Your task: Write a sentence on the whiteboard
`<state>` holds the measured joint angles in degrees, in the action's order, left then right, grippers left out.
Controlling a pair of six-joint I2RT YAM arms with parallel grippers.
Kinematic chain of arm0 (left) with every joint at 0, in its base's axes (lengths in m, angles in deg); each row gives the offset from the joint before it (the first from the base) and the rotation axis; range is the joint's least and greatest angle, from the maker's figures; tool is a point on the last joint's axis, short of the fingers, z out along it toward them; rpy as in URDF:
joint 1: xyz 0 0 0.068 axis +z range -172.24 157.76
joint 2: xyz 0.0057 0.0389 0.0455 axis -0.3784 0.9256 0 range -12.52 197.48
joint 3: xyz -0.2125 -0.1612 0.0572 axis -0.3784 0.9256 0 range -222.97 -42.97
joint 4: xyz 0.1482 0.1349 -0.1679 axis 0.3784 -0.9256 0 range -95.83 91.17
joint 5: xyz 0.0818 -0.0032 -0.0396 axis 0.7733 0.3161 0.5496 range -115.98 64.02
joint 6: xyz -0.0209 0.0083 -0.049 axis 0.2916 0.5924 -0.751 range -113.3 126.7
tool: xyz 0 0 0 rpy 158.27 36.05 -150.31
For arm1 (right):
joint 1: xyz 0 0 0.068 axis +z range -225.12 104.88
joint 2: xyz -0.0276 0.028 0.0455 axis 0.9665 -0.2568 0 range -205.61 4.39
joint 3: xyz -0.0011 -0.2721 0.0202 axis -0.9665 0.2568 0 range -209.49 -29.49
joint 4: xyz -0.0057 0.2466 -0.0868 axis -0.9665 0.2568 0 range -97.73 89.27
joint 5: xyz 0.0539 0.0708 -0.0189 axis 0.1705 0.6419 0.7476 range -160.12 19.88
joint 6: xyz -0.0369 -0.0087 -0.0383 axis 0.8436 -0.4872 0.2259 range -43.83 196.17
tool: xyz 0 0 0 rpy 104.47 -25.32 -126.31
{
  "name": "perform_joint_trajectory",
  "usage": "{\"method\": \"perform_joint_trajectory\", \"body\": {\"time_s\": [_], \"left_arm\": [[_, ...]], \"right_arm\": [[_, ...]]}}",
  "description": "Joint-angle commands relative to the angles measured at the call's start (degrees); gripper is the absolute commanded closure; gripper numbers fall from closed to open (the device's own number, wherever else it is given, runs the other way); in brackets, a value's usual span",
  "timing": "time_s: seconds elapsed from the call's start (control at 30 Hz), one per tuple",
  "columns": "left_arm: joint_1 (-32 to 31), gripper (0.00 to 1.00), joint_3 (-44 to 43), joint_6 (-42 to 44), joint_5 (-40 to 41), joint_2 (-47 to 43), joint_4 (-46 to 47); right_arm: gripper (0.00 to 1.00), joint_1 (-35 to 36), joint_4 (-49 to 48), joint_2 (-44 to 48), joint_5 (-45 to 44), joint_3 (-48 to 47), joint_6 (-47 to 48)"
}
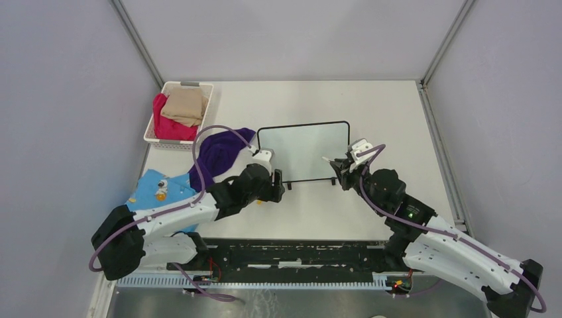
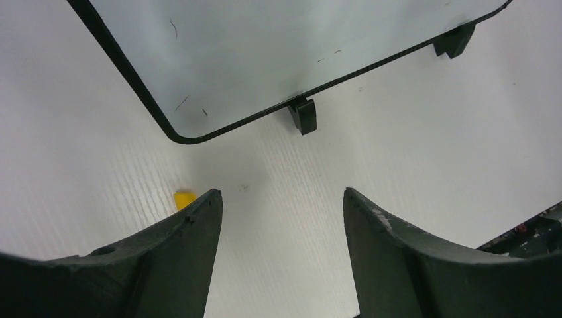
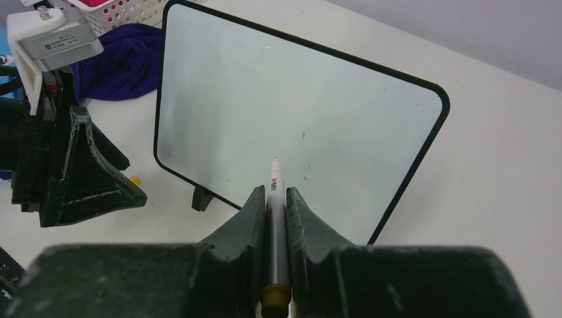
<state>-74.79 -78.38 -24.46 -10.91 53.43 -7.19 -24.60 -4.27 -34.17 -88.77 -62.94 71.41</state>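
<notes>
Dark fingers of the right gripper point(image 3: 273, 192) fill the bottom of the right wrist view, clenched on a pen point(image 3: 274, 173) with a pale barrel and a brownish end cap. Its tip points at the lower part of the whiteboard point(image 3: 298, 132); whether it touches the face cannot be told. These fingers hide the board's right foot, so only the left foot point(image 3: 201, 197) shows there.

From the left wrist, the left gripper point(image 2: 281, 195) hangs released, jaws wide apart, over bare table in front of the board's lower left corner. A small yellow piece point(image 2: 184, 199) lies on the table just beside one finger, partly hidden by it and too small to identify. The board's upper part is cut off in this view, and a few tiny dark flecks mark its face.

Seen from above, the whiteboard stands on its feet near the middle of the white table point(image 1: 397, 119), between the two grippers. At the left lie a purple cloth point(image 1: 222, 151) and a blue printed cloth point(image 1: 156, 189), partly under the left arm. A white basket point(image 1: 151, 129) at the far left holds pink and tan fabric. Grey panels with metal corner posts close in the table.
</notes>
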Motion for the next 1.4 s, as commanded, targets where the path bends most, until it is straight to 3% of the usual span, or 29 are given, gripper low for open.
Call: {"method": "perform_joint_trajectory", "body": {"time_s": [0.0,0.17,0.33,0.4,0.6,0.93,0.97,1.0,1.03,1.2,1.37], "left_arm": [[-0.16,0.25,-3.34,-3.37,5.78,-1.47,2.06],[5.92,0.19,-4.03,-2.54,4.16,-6.55,-1.29],[22.29,0.18,-1.22,-6.7,-8.53,-10.99,-0.39],[26.07,0.18,-1.93,-7.45,-10.62,-10.3,-0.45],[27.58,0.2,-8.32,-5.63,-10.58,-3.29,-0.64],[35.43,0.16,-8.96,0.88,-35.18,-1.14,14.15],[36.07,0.13,-9.47,0.95,-35.21,-1.45,13.73],[36.27,0.02,-10.2,2.48,-35.15,-1.66,12.71],[36.29,0.01,-11.98,4.08,-34.93,-1.63,11.07],[36.3,0.0,-19.72,6.44,-26.58,-1.61,-0.63],[36.21,0.0,-22.94,4.96,-20.7,-3.23,-4.03]], "right_arm": [[1.0,0.21,-3.02,0.46,-0.66,-0.67,1.84],[1.0,0.19,-5.76,0.09,0.96,0.61,2.34],[1.0,0.19,-8.18,-1.09,3.2,0.99,2.06],[1.0,0.19,-8.9,-1.61,3.95,1.19,1.64],[1.0,0.17,-9.4,-4.16,8.07,0.94,-0.31],[1.0,0.19,-9.91,-4.29,13.66,-0.2,-0.59],[1.0,0.19,-9.65,-3.79,13.77,-0.3,-0.31],[1.0,0.2,-9.39,-3.33,13.73,-0.38,-0.05],[1.0,0.19,-9.03,-2.88,13.71,-0.47,0.23],[1.0,0.26,-8.26,-1.39,13.39,-0.47,1.28],[1.0,0.19,-8.56,0.12,13.36,0.28,1.11]]}}
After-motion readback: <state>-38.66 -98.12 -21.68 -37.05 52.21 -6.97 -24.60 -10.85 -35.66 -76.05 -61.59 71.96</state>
